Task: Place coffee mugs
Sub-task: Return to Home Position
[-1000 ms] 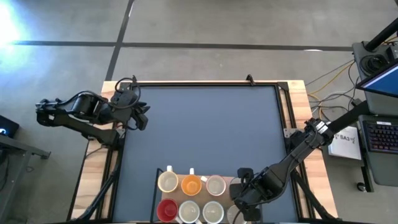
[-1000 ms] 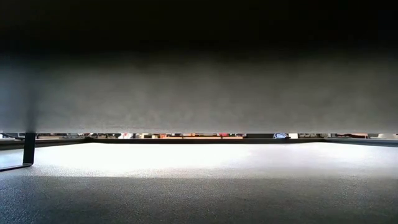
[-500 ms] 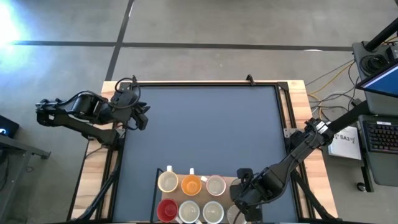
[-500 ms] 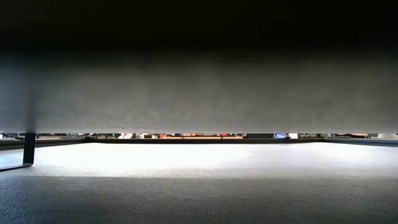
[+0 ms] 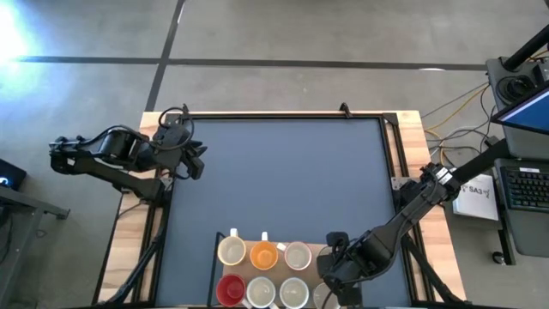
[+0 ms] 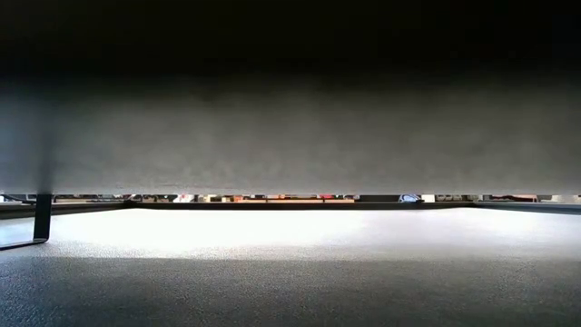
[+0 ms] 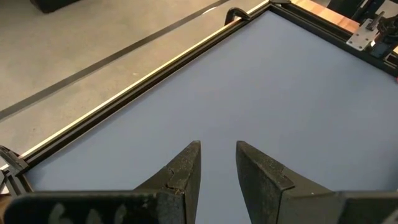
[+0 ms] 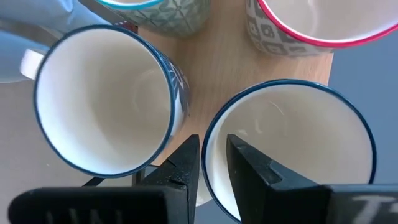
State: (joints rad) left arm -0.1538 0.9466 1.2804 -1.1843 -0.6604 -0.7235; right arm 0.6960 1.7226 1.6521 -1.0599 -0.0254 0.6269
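— Where is your right arm?

— My right gripper (image 8: 212, 142) hangs over the shelf (image 8: 227, 59) at the near edge of the desk (image 5: 283, 172), pointing down onto the mugs. Its jaws stand slightly apart. The rim of a blue-rimmed mug (image 8: 292, 155) runs through the gap between them. I cannot tell whether either jaw touches that rim.

— What stands around it?

— Just beside the jaws on the other side is a flowered mug (image 8: 102, 106), mouth up. Past the jaws are a pink-rimmed mug (image 8: 311, 22) and a teal-rimmed mug (image 8: 171, 15), both cut off by the edge of my wrist view. From above I see more mugs farther along the shelf from the jaws, in two rows. A cream mug (image 5: 232, 251) and an orange mug (image 5: 264, 254) are in the far row, and a red mug (image 5: 230, 289) is in the near one. All are upright.

— And the left arm?

— My left gripper (image 7: 217, 146) waits at the desk's left edge, well apart from the mugs. Its jaws are a narrow gap apart, with bare desk showing between and ahead of them.
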